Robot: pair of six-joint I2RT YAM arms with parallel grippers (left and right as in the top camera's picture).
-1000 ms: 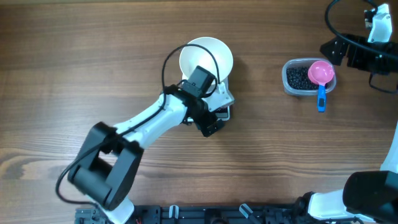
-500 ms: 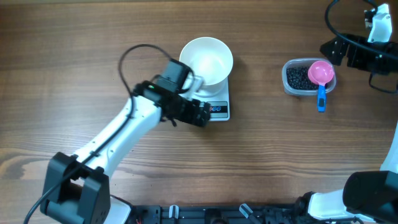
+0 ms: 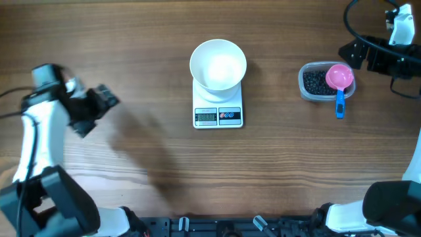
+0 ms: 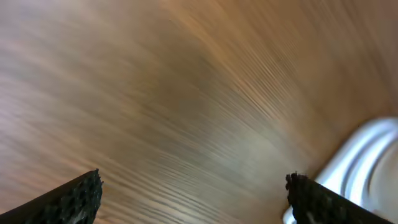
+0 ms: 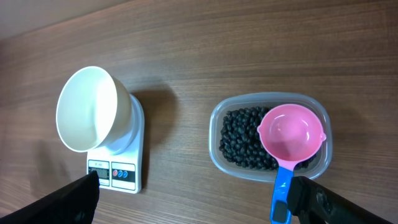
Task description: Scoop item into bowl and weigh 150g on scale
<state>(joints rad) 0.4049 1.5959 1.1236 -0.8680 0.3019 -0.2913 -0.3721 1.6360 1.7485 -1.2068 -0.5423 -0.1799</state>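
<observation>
White bowl [image 3: 218, 64] sits on the back part of the white scale [image 3: 218, 113], about mid-table, somewhat nearer the far edge. The scale's grey display and buttons face the near edge and are uncovered; the digits are too small to read. The bowl's inside shows plain white. The black beans [image 3: 315, 80] lie in a clear plastic tub [image 3: 304, 91], which stands to the right of the scale, apart from it and toward the table's right edge. A pink scoop [image 3: 340, 77] rests hollow side up on the right part of the tub, over the beans, its blue handle reaching past the tub's rim toward the near edge. Left gripper [image 3: 99, 105] is close to the table's left edge, well apart from the scale. Its wrist view is motion-blurred but shows the two dark fingertips spread wide with only wood grain between them, so the jaws are apart and hold nothing. Right gripper [image 5: 199, 202] is up by the far right corner, above the tub, jaws likewise spread wide and empty. From its wrist view the bowl, scale, tub and scoop all lie beyond the fingertips, with nothing touched.
</observation>
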